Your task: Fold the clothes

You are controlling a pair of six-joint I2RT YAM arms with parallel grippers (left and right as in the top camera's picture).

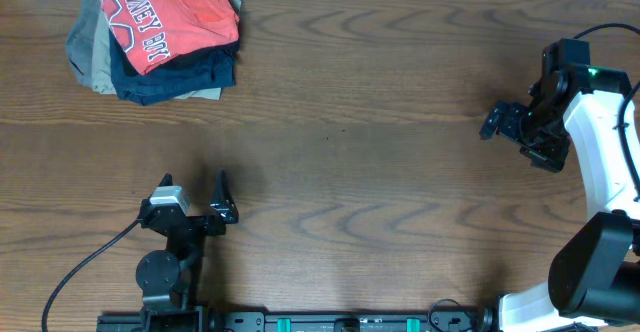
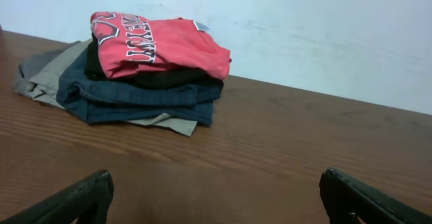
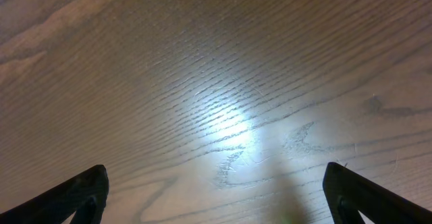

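**Red Shirt Tops the Pile as Both Arms Stand Clear**

At the table's [image 1: 380, 92] far-left corner, one coral-red T-shirt [image 1: 170, 17] lies folded, lettering up, atop a stack of darker garments [image 1: 175, 77]. There appear to be three beneath it (black, navy and tan), though a grey layer may make four. Nearer the front, the left gripper [image 1: 193, 184] faces the pile, jaws spread wide and empty. At far right, the right gripper [image 3: 214, 177], the second of two, hangs over bare wood, likewise splayed and holding nothing. The risk: a deep pinch could catch the black garment too, dragging the stack askew or toward the back edge.
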